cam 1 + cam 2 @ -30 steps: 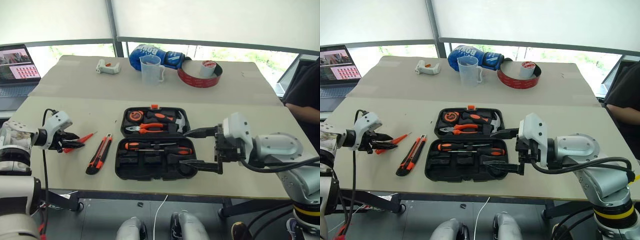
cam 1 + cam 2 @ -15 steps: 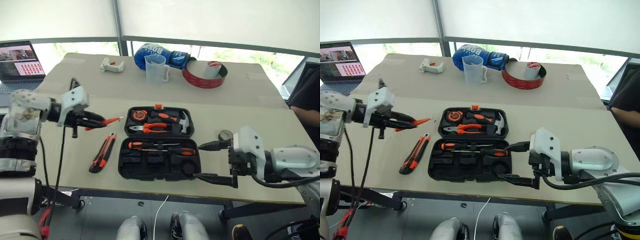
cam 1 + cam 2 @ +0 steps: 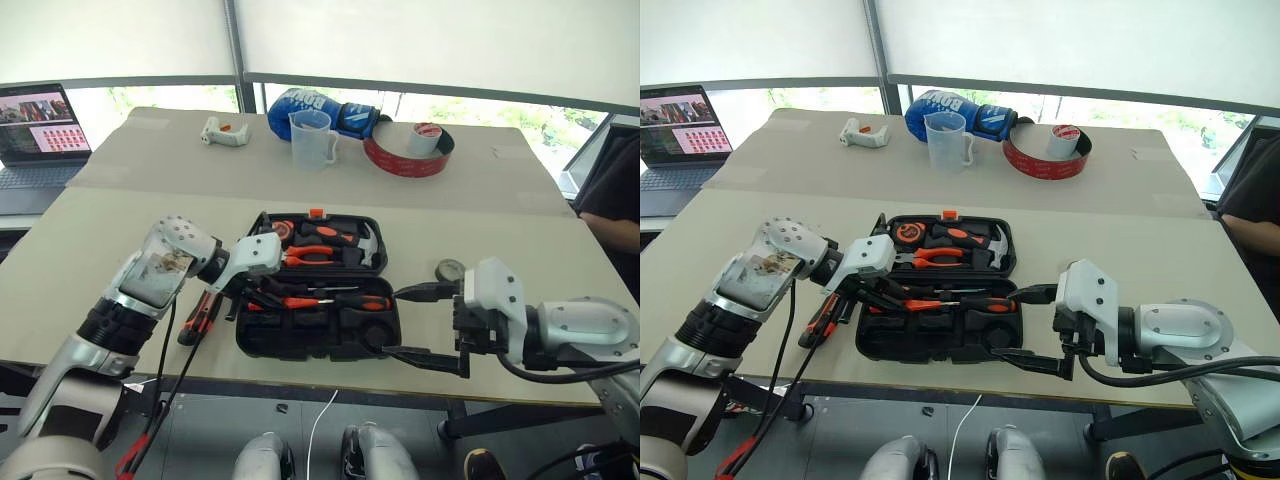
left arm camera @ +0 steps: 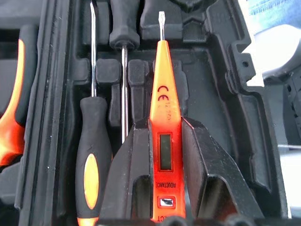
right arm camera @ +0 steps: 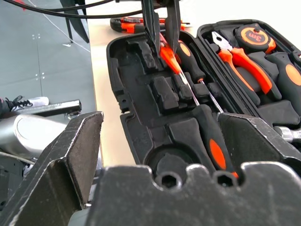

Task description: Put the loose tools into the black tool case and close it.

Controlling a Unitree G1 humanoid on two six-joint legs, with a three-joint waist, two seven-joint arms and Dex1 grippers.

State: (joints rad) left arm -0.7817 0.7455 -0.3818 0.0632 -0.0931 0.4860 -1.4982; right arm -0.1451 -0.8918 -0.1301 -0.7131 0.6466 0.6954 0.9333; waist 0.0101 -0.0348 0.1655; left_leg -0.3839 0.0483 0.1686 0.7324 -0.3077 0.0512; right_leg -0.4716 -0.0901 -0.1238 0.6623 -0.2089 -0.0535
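Over case [image 3: 385, 325], gripper-held red screwdriver [image 4: 164, 136]

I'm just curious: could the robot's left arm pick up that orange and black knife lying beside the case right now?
Probably not yet. The left gripper is shut on the red screwdriver over the black tool case. The utility knife lies close beside that arm with its upper end partly hidden under the gripper.

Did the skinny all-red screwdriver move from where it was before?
Yes. The slim all-red screwdriver, held in the left gripper, went from beside the orange-black utility knife to over the open black plastic tool case.
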